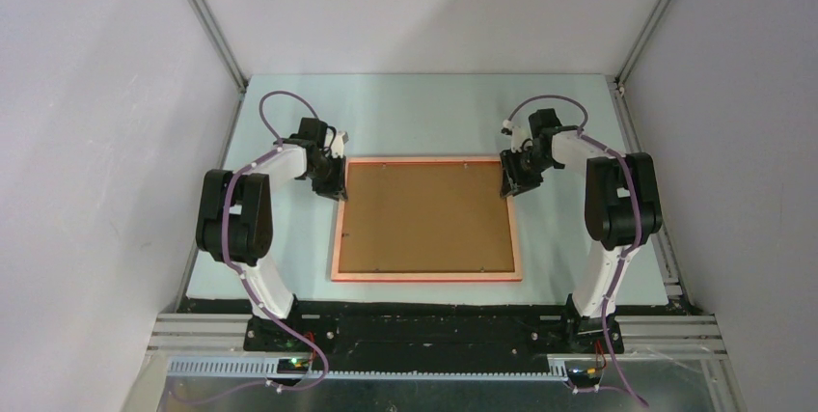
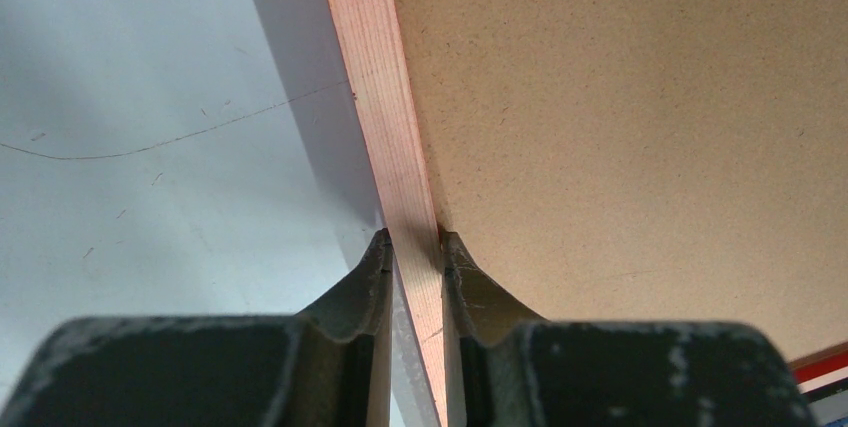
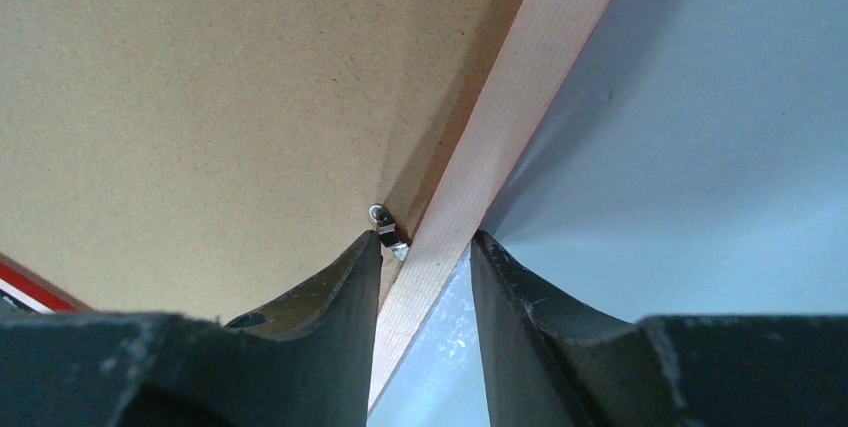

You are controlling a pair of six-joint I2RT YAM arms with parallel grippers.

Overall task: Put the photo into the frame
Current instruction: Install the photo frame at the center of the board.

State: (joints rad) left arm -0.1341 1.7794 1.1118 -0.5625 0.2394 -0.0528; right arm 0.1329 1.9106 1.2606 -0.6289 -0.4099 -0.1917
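Left claw [image 2: 415,237] gripping frame [image 2: 380,97], pale table [image 2: 150,67], walls [image 1: 96,94]

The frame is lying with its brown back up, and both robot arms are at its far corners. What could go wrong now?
1. The left tool pinches a thin rail of the frame tightly, but the right tool looks loose around its rail. If both lift, the frame might tilt or slip.
2. One finger of the right tool sits right beside a small metal clip, so it could bump or bend it.
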